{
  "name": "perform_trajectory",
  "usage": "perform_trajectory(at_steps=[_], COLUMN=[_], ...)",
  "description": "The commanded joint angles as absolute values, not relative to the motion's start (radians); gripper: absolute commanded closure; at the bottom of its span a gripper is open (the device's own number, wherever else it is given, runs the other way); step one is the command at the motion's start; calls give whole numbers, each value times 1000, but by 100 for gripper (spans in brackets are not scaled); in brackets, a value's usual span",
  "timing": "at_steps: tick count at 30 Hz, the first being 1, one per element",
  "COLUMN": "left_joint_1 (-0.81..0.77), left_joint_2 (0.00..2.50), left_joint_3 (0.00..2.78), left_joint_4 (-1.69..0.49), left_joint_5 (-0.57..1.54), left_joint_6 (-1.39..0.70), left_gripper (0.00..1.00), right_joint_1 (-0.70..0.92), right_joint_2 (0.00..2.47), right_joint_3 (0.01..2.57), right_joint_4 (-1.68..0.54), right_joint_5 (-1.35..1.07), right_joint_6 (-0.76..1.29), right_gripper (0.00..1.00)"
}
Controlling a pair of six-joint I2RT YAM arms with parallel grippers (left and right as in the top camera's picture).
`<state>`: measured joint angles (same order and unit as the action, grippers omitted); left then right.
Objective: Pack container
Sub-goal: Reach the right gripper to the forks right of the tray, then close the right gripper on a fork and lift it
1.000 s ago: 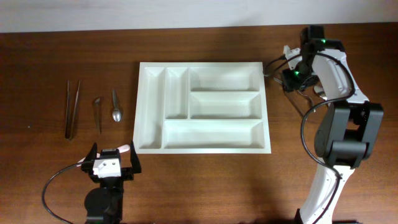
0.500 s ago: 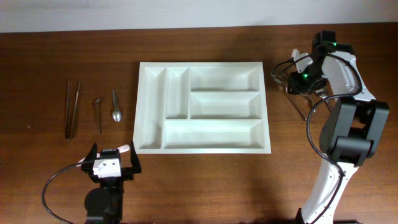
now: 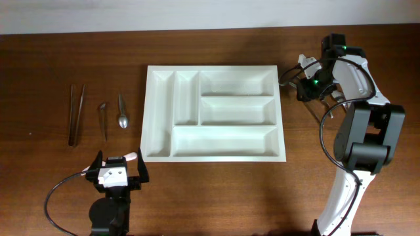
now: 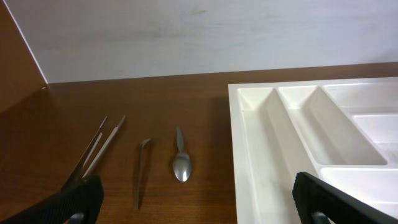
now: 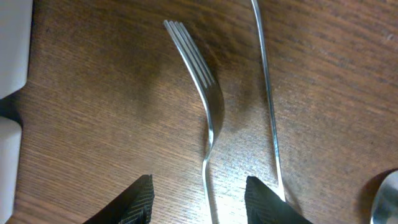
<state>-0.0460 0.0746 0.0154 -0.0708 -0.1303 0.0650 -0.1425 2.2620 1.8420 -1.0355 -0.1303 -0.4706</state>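
Observation:
The white five-compartment container (image 3: 223, 141) lies mid-table with nothing in it; its left part shows in the left wrist view (image 4: 249, 143). My right gripper (image 3: 308, 87) hovers just right of the container's far right corner. In the right wrist view it (image 5: 202, 202) is open, low over a metal fork (image 5: 199, 68) whose handle runs between the fingers. A second thin metal handle (image 5: 267, 93) lies beside the fork. My left gripper (image 3: 118, 172) is open and empty near the front left (image 4: 199, 205).
Left of the container lie long metal tongs (image 3: 75, 115), a small bent utensil (image 3: 104, 118) and a small spoon (image 3: 122, 113), also seen in the left wrist view (image 4: 181, 163). A spoon bowl (image 5: 388, 199) shows at the right wrist view's edge.
My right gripper swung a little to the right, then came back left and slightly nearer, beside the container's corner. The left arm has not moved.

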Motion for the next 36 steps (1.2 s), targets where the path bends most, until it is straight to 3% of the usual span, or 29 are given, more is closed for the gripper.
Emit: perform_trajectory(at_steps=[1,10,17,23,36], left_joint_1=[-40,-40,-40,-40,-40], left_joint_2=[68,68,68,68,68], left_joint_3=[9,9,9,9,9], left_joint_4=[-70,-69,-70,-70,-70], left_joint_5=[-120,-120,-120,-120,-120], left_joint_6=[84,84,84,84,84], left_gripper=[1,1,1,1,1], right_joint_1=[-144,-144,-144,-143,-122], right_joint_2=[2287,2291,2291,2289,2224], right_joint_3=[1815,1712,1696,1763,2163], right_joint_4=[-1012,-925,-912,-961,-1220], right_joint_5=[-147,-147,-147,-220,-305], right_joint_6=[-494,-493,-479,-463,-536], right_gripper=[54,60,96,96,96])
